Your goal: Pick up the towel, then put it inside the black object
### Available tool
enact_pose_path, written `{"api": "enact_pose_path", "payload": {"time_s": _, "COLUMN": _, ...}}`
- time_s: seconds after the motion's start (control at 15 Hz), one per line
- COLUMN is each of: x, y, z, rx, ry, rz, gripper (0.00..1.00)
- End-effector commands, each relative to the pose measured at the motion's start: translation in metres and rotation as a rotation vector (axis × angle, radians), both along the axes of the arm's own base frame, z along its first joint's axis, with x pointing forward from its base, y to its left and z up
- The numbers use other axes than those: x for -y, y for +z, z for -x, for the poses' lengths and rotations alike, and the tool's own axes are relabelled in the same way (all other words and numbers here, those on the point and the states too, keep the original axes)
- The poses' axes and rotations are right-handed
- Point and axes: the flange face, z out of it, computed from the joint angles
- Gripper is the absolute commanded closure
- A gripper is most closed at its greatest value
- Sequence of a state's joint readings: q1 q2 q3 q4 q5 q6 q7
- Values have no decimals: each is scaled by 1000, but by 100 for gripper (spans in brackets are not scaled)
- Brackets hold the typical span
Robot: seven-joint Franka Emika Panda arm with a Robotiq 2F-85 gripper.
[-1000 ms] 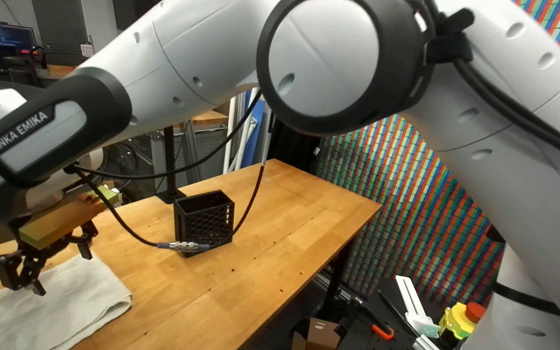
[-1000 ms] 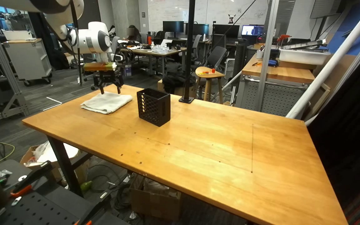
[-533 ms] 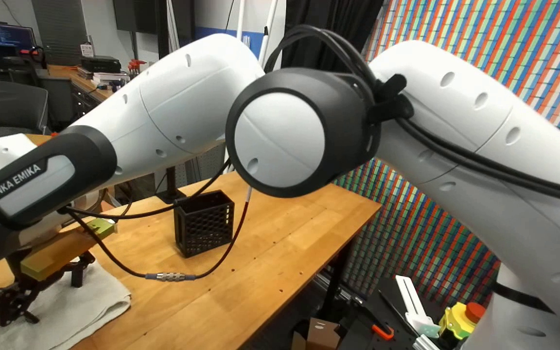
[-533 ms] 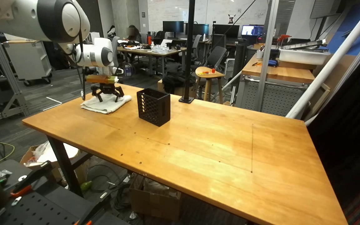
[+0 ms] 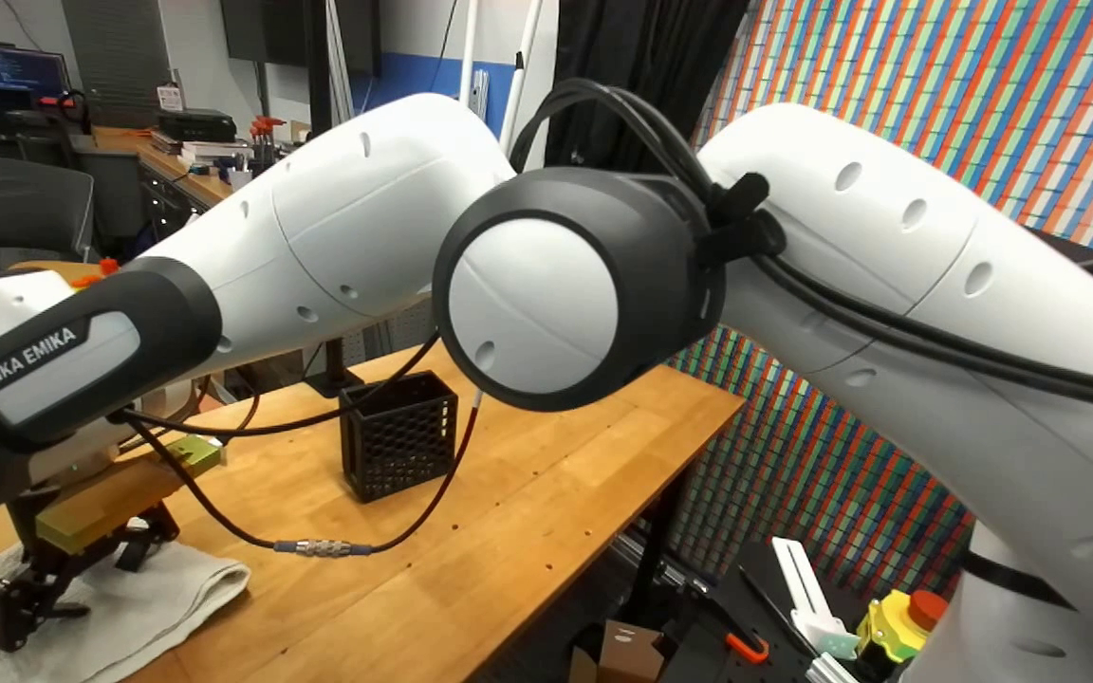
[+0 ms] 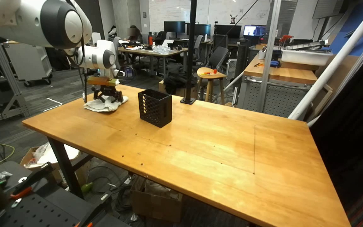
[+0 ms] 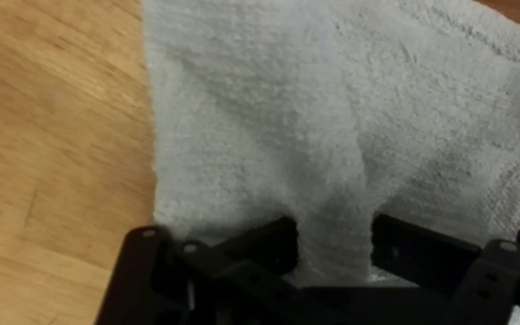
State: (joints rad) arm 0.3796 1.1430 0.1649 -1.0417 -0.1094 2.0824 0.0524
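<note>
A pale folded towel (image 7: 251, 117) (image 5: 143, 631) (image 6: 101, 107) lies on the wooden table. My gripper (image 7: 335, 248) (image 5: 101, 583) (image 6: 108, 100) is down on it, pointing downward. Its fingers (image 7: 280, 241) stand part way together, and a fold of cloth rises between them, touching both fingertips in the wrist view. Whether the cloth is firmly pinched is unclear. The black object (image 5: 399, 444) (image 6: 156, 108), an open-topped box with perforated walls, stands upright beside the towel, apart from it. In an exterior view the arm's cable crosses in front of the box.
A black pole (image 6: 187, 100) is fixed at the table's edge behind the box. A cable with a metal connector (image 5: 324, 547) hangs low from the arm over the table (image 5: 546, 474). A yellow-green block (image 5: 115, 503) rides on the gripper's mount.
My gripper has come down onto the towel and its fingers have moved toward each other. The towel has bunched up and its edges have drawn inward. The box has not moved.
</note>
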Motion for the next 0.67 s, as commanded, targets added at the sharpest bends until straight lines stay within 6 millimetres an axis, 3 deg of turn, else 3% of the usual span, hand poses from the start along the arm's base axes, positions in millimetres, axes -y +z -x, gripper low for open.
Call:
{"api": "enact_pose_path", "payload": {"time_s": 0.0, "x": -2, "y": 4, "z": -4, "rx": -10, "ry": 10, "rz": -2, "gripper": 80}}
{"api": "enact_pose_path", "payload": {"time_s": 0.07, "x": -1, "y": 8, "z": -5, "rx": -9, "ry": 10, "rz": 4, "gripper": 87}}
{"api": "enact_pose_path", "payload": {"time_s": 0.27, "x": 4, "y": 23, "z": -6, "rx": -13, "ry": 5, "rz": 32, "gripper": 93}}
{"api": "enact_pose_path", "payload": {"time_s": 0.6, "x": 25, "y": 61, "z": -11, "rx": -9, "ry": -15, "rz": 84, "gripper": 87}}
